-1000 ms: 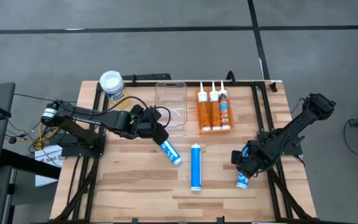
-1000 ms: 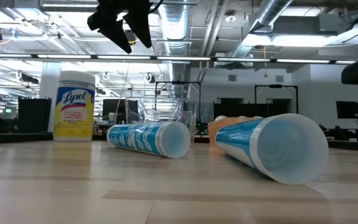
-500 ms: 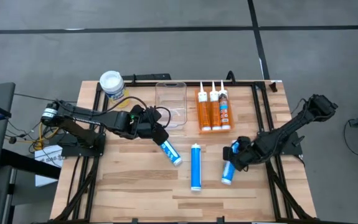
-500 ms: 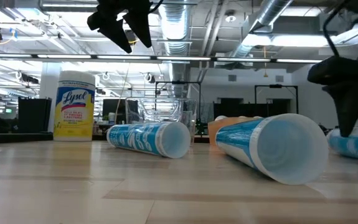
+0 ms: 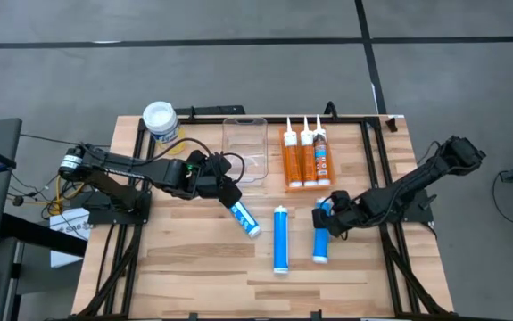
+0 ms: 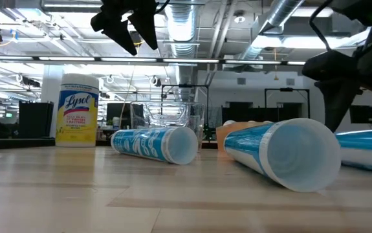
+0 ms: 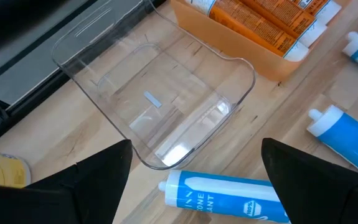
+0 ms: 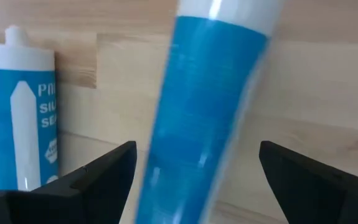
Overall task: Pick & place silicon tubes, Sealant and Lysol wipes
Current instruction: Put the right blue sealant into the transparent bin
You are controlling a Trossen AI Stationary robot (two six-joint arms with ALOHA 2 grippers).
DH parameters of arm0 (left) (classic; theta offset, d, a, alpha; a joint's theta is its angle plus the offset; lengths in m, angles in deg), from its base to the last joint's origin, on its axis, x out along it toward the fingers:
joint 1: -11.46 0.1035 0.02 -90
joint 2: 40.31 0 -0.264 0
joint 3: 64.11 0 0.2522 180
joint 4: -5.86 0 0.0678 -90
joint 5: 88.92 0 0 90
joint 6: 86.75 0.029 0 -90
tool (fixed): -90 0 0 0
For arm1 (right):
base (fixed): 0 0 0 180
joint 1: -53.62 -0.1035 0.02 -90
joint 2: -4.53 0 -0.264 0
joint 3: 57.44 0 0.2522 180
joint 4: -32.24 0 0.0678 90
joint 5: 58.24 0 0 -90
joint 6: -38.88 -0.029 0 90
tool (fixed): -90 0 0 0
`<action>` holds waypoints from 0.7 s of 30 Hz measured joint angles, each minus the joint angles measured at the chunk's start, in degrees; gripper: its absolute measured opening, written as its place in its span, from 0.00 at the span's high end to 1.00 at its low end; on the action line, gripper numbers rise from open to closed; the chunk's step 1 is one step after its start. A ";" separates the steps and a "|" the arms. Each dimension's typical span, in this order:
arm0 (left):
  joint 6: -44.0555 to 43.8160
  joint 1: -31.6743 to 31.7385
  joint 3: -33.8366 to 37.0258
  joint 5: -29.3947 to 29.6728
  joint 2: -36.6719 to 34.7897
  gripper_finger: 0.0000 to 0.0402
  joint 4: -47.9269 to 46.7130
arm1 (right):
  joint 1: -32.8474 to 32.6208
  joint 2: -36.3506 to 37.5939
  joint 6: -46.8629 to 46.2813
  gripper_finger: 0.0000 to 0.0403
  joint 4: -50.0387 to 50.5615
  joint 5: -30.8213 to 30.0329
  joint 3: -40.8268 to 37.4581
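Observation:
My left gripper (image 5: 227,192) hangs open above the table, just over the nozzle end of a blue tube (image 5: 244,217) that lies flat near the clear bin (image 5: 244,147); that tube also shows in the left wrist view (image 7: 228,196). My right gripper (image 5: 330,217) is open, and its fingers straddle the nozzle end of another blue tube (image 5: 320,241), which lies on the table and shows blurred in the right wrist view (image 8: 197,118). A third blue tube (image 5: 280,238) lies between them. The Lysol wipes (image 5: 161,120) stand upright at the far left. My right gripper has one finger on each side of the blue tube's upper body (image 8: 166,155), coming from above and lying across it. Whether a finger touches the tube I cannot tell. The tube rests on the table.
Three orange tubes lie in an orange tray (image 5: 307,159) at the far middle, right of the clear bin. A black frame runs along the far edge and both sides. Bare wood shows along the near edge and near left.
My right gripper has gone toward the table's left and a little toward its far edge. The blue tube under it has gone along, sliding left and turning until it lies nearly parallel to the middle blue tube.

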 joint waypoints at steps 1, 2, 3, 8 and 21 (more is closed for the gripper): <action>0.00 0.00 0.00 0.00 0.00 0.13 0.02 | 0.16 0.00 0.63 0.18 0.01 0.00 0.00; 0.02 0.00 0.00 -0.01 0.00 0.13 0.01 | 0.29 0.00 1.23 0.18 -0.07 0.00 0.00; 0.00 -0.02 0.00 -0.02 0.00 0.13 0.02 | 0.34 0.00 1.54 0.18 -0.21 0.05 0.00; -0.02 -0.07 0.00 -0.02 0.00 0.13 0.00 | 0.32 0.00 1.61 0.18 -0.19 0.09 0.00; -0.02 -0.20 0.00 -0.04 0.00 0.13 0.16 | 0.33 -2.68 1.52 0.19 -0.86 -0.75 0.11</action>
